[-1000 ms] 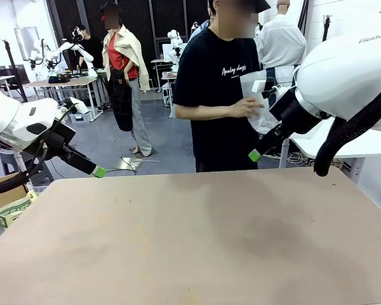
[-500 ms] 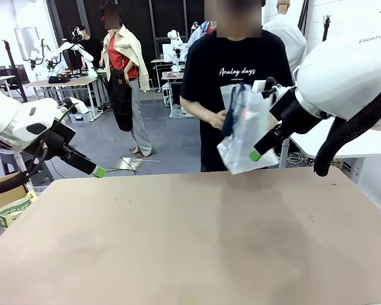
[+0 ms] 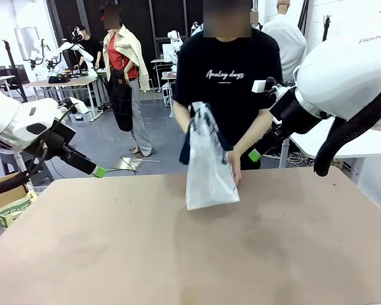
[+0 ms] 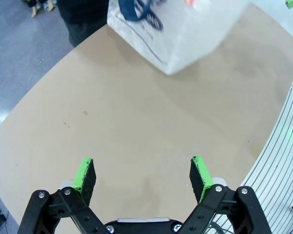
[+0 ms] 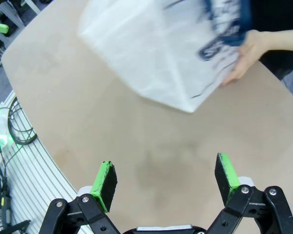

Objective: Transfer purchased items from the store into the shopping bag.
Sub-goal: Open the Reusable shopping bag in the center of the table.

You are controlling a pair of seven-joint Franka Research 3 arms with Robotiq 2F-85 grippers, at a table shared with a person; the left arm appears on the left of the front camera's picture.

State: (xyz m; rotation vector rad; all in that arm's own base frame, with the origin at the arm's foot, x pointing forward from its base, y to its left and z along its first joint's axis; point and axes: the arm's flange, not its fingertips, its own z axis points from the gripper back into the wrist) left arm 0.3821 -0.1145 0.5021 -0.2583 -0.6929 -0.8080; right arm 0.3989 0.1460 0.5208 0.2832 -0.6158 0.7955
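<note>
Table (image 3: 178,254) carries the shopping bag (image 3: 208,171), seemingly steadied by a person's hand (image 3: 233,171); left gripper (image 4: 141,170) and right gripper (image 5: 166,178) gape wide, empty.

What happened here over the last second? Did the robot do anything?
The person carried the shopping bag from chest height beside the right arm down and toward the middle. It now seems to rest on the far part of the table, with the person's hands still on it. The left fingers and right fingers stayed wide open where they were, holding nothing.
</note>
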